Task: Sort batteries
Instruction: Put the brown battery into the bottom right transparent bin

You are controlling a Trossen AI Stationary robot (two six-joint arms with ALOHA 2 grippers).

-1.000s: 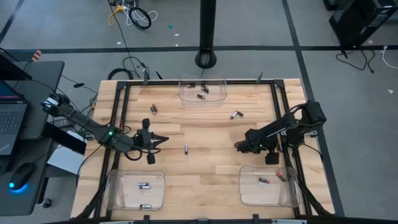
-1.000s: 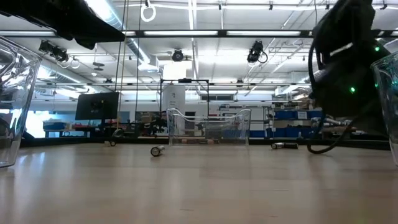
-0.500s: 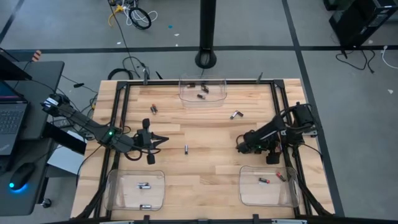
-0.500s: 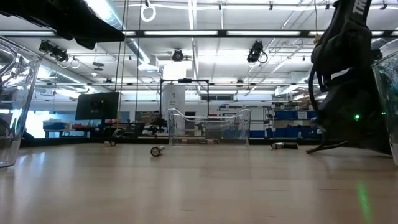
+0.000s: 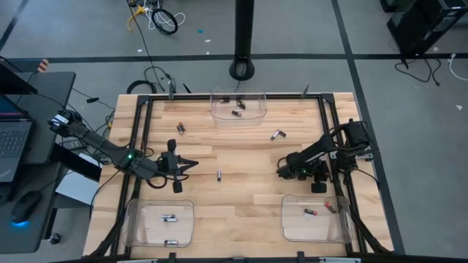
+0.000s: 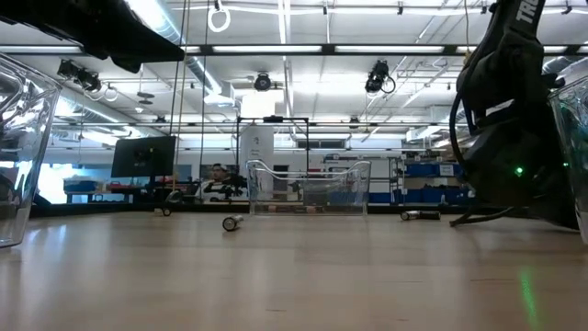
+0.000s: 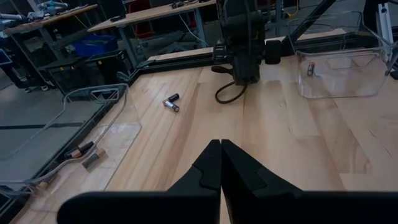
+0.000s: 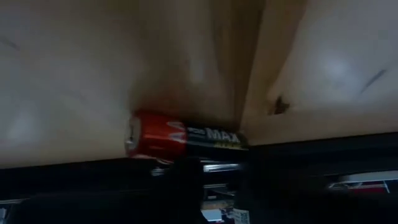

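My right gripper [image 5: 281, 172] is down at the table, right of the middle, closing on a black battery with a red end [image 8: 186, 138]. My left gripper [image 5: 193, 164] hovers shut left of the middle, with nothing in it [image 7: 221, 163]. Loose batteries lie on the wood: one in the middle [image 5: 219, 174], one toward the far right [image 5: 276, 134], and two at the far left [image 5: 181, 128] [image 5: 172, 144]. Further batteries lie in the three clear bins. My right gripper has the battery's long side [image 8: 205, 144] against its dark fingers, which lie across it and come down from above. The fingers hide the contact itself. The battery lies level on the table top.
A clear bin [image 5: 238, 107] stands at the far edge. Another [image 5: 159, 223] is at the near left and a third [image 5: 314, 218] at the near right. A black frame [image 5: 330, 131] runs round the table. Bare wood lies between the two arms.
My right arm has folded lower over the table's right side, while its gripper has stayed above the same spot. My left arm has kept still.
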